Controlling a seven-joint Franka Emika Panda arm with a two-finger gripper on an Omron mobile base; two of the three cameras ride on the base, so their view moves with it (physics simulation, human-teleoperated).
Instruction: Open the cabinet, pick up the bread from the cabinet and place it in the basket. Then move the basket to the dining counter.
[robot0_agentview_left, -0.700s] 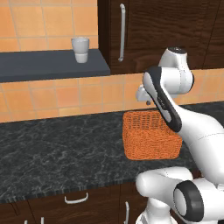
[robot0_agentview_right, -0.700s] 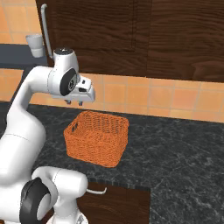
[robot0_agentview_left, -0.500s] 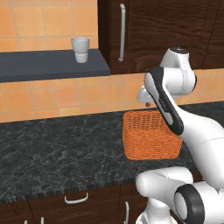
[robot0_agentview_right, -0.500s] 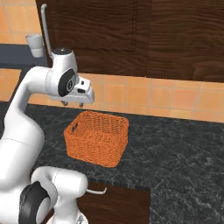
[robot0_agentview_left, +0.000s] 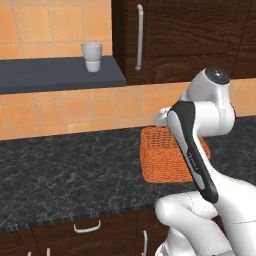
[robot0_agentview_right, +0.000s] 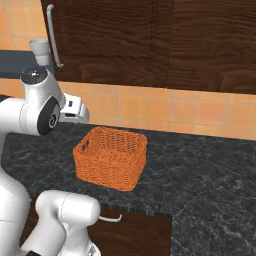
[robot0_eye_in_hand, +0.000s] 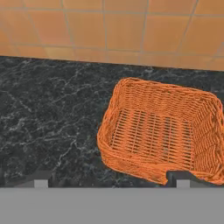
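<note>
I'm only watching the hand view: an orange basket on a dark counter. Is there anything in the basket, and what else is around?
Observer: The basket is empty. What your view lacks: a dark wood cabinet hangs on the wall above it, door shut.
Operator: How would it open that?
Observer: By a long silver handle that runs upright along the door's left edge in the left base view.
Operator: Anything else up there?
Observer: A small white cup stands on a dark shelf left of the cabinet.
Operator: And the hand itself?
Observer: The gripper hangs above the counter, jaws wide apart and holding nothing.
</note>
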